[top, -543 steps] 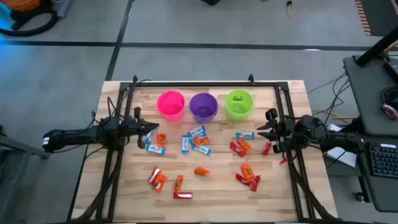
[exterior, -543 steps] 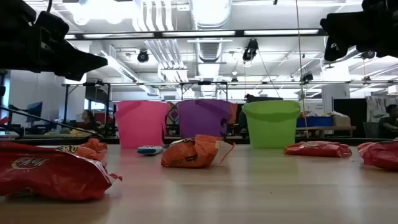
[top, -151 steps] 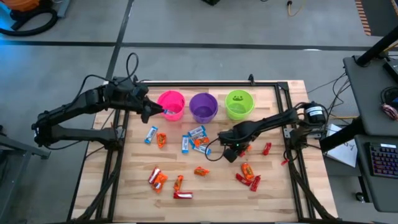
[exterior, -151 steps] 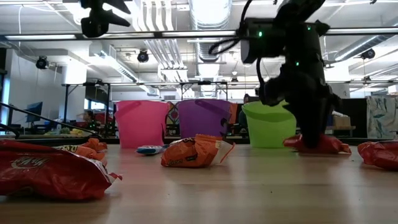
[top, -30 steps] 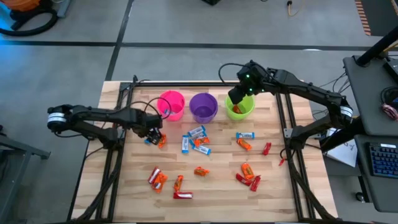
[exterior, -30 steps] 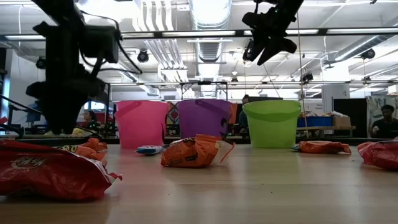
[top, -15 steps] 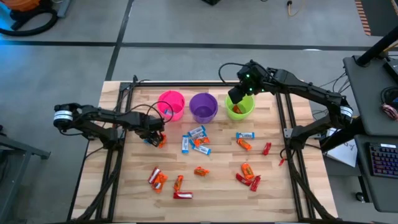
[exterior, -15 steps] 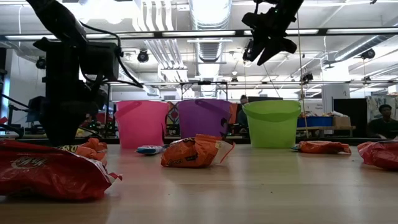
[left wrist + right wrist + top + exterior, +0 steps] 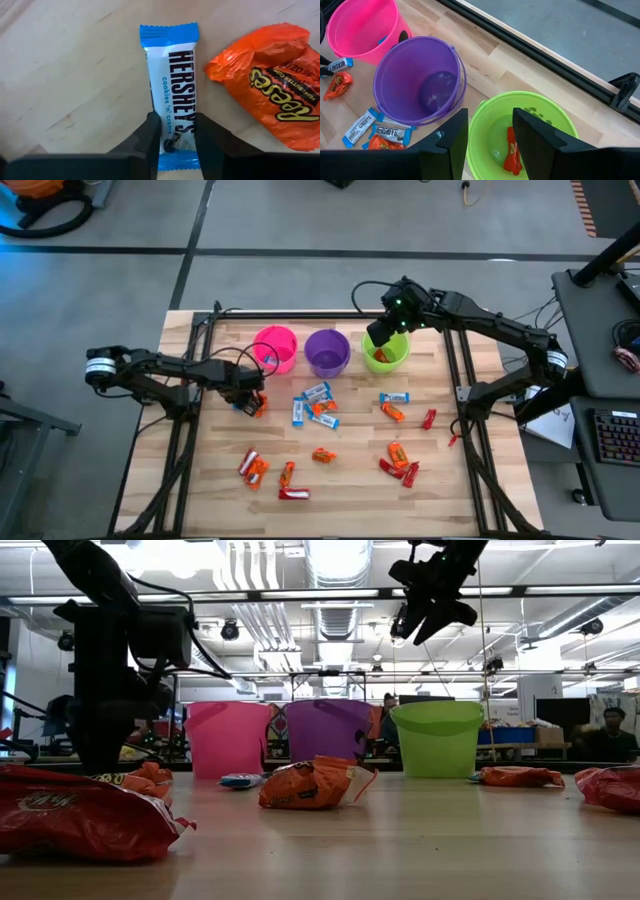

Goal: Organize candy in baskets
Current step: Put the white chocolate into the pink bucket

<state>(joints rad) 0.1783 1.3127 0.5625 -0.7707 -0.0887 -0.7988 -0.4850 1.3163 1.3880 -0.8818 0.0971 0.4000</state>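
Near the table's left edge, my left gripper (image 9: 175,131) has its jaws pinching a blue-and-white candy bar (image 9: 172,85); I'd firm up before lifting toward the pink basket (image 9: 275,348). Farther back, my right gripper (image 9: 487,132) hangs open-jawed and empty over the green basket (image 9: 540,112).

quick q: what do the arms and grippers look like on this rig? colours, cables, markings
Both arms are dark, slim and jointed. The left arm has a white band near its base and a loose black cable looping along it. The right arm shows a green light near its wrist. The left gripper and right gripper have flat, matte black fingers.
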